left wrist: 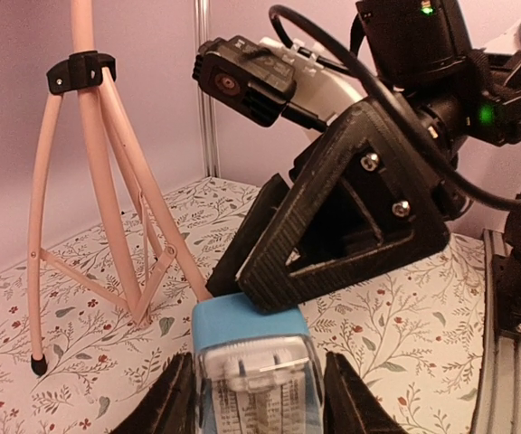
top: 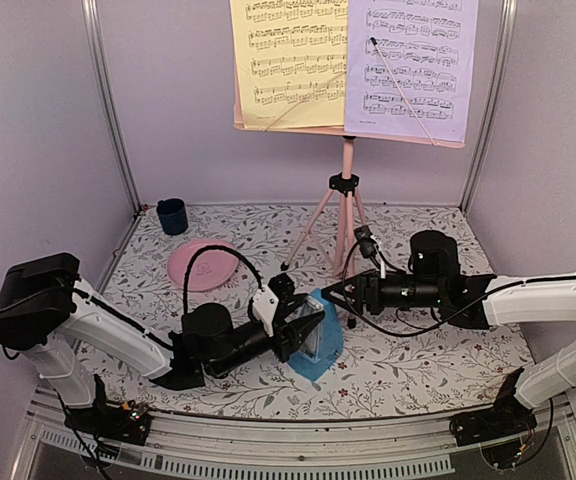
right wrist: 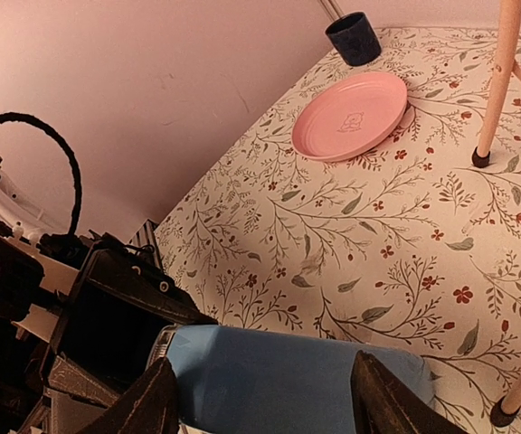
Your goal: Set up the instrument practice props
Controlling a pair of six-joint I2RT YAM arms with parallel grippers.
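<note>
- Top external view: the blue metronome (top: 323, 345) was at the near middle of the floral table (top: 418, 360), in front of the pink music stand (top: 347, 180).
- Left gripper (left wrist: 259, 380) clasped the metronome's sides, fingers partly spread.
- Right gripper (right wrist: 265, 363) straddled its top with jaws parted; whether it gripped could not be told.
- Yellow sheet (top: 288, 60) and lavender sheet (top: 408, 60) rested on the stand's desk.

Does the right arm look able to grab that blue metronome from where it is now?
Probably yes: the right gripper has its open fingers flanking the blue metronome with nothing between them, though the left gripper holds its other end.
</note>
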